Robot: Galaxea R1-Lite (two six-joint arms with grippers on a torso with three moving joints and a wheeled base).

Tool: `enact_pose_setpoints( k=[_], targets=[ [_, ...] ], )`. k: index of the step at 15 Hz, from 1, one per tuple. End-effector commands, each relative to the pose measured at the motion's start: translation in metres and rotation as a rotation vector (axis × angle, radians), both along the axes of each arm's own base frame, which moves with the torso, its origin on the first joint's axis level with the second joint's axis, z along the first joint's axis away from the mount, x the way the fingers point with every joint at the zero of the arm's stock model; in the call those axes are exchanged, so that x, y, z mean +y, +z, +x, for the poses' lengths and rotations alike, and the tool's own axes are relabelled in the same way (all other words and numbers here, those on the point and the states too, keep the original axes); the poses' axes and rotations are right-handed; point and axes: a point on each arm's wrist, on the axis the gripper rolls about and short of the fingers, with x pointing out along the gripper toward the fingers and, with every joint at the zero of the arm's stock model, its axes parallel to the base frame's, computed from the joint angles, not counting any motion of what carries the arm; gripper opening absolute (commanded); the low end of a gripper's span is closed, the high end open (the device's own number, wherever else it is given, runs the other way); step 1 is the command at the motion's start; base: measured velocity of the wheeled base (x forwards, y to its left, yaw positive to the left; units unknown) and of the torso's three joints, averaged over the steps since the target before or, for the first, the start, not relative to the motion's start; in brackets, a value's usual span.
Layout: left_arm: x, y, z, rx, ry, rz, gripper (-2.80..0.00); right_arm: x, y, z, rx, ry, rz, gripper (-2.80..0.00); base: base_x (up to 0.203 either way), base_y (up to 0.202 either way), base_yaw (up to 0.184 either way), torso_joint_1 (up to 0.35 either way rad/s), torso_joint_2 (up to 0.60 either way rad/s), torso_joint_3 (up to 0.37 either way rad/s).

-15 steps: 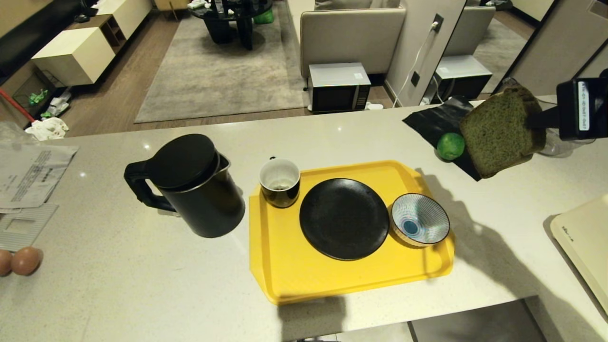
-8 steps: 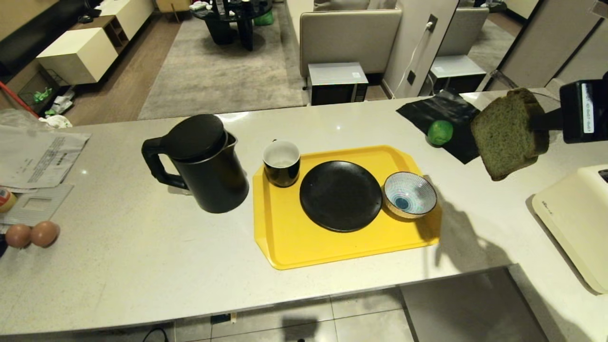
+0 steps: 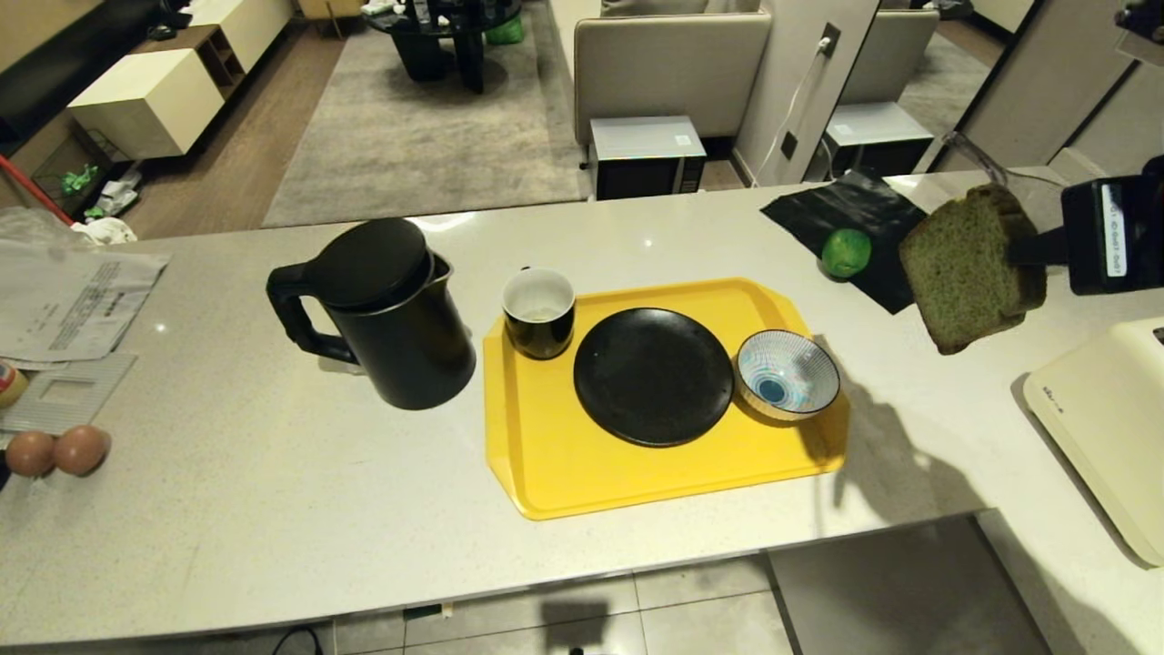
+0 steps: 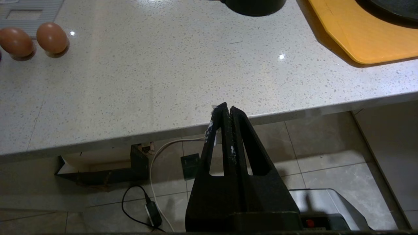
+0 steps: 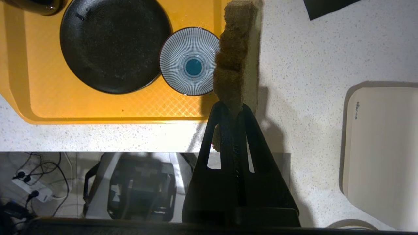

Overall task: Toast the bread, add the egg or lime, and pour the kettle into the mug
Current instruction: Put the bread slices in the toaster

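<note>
The right gripper (image 5: 232, 109), its fingers clamped tight on one edge of the bread (image 3: 968, 268), holds the green-tinted slice in the air to the right of the yellow tray (image 3: 564, 482), above the pale speckled counter (image 3: 273, 509). The slice hangs tilted, clear of the surface, with the lime (image 3: 846, 252) just beyond it on a black sheet (image 3: 850, 214) behind the tray's right end. A cream-coloured appliance (image 3: 1105, 428) sits on the counter further right of the tray. On the tray stand the mug (image 3: 539, 312) at its left back corner, a black plate (image 3: 653, 376) in the middle and a striped bowl (image 3: 787, 374) touching the plate's right side. The kettle (image 3: 382, 314) stands on the counter just left of the tray, handle pointing away from it. Two brown eggs (image 3: 56, 452) lie side by side far left of the tray, near papers (image 3: 73, 300). The left gripper (image 4: 226, 112) hangs empty at the counter's near edge, left of the tray, fingers pressed together.
</note>
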Motion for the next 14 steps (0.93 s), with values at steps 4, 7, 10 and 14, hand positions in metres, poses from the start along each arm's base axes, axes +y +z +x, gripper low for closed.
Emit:
enact_pose_setpoints(
  k=[4, 7, 10, 14],
  targets=[
    [0.0000, 0.0000, -0.0001, 0.000, 0.000, 0.000, -2.80, -0.0058, 0.0048, -0.0107, -0.025, 0.001, 0.010, -2.80, 0.000, 0.000, 0.000, 0.000, 0.00, 0.000],
    [0.0000, 0.0000, -0.0001, 0.000, 0.000, 0.000, -2.80, -0.0063, 0.0053, -0.0117, -0.027, 0.003, 0.009, -2.80, 0.006, 0.007, -0.077, 0.001, 0.00, 0.002],
    [0.0000, 0.0000, -0.0001, 0.000, 0.000, 0.002, -2.80, -0.0064, 0.0057, -0.0118, -0.028, 0.004, 0.009, -2.80, 0.001, 0.008, -0.174, 0.006, 0.00, 0.005],
    [0.0000, 0.0000, -0.0001, 0.000, 0.000, 0.002, -2.80, -0.0054, 0.0065, -0.0109, -0.037, 0.011, 0.018, -2.80, 0.002, 0.007, -0.167, 0.001, 0.00, 0.003]
  ],
)
